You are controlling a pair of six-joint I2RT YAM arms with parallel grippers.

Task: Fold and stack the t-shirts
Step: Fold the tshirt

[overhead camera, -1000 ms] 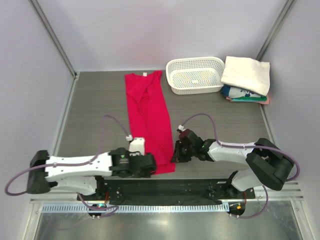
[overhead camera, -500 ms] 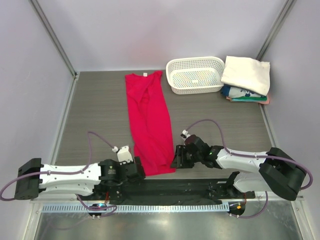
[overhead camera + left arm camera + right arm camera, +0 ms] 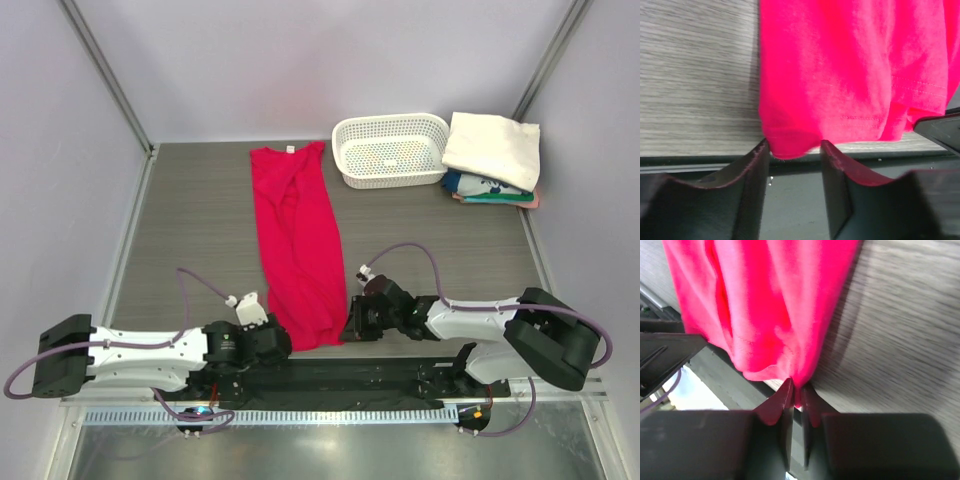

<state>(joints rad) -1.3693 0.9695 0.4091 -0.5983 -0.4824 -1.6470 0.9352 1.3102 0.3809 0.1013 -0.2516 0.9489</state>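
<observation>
A crimson-red t-shirt [image 3: 297, 245], folded into a long strip, lies down the middle of the table, hem at the near edge. My left gripper [image 3: 274, 341] sits at the hem's near-left corner. In the left wrist view its jaws [image 3: 792, 147] stand apart with that corner [image 3: 788, 146] poking between the tips, not pinched. My right gripper [image 3: 349, 326] is at the near-right corner. In the right wrist view it [image 3: 796, 390] is shut on a pinch of red hem [image 3: 790, 365]. Folded t-shirts are stacked at the back right, cream-white [image 3: 492, 147] over teal-printed [image 3: 486, 188] and pink [image 3: 531, 203].
A white perforated basket [image 3: 390, 150] stands at the back, between the red shirt's collar end and the stack. A black rail [image 3: 330, 375] runs along the near edge just on the near side of both grippers. Grey walls and metal posts close in the sides.
The left gripper has lowered to the hem's near-left corner, and its jaws have narrowed. The right gripper shifted slightly nearer and closed on the right corner. The shirt has barely moved.
</observation>
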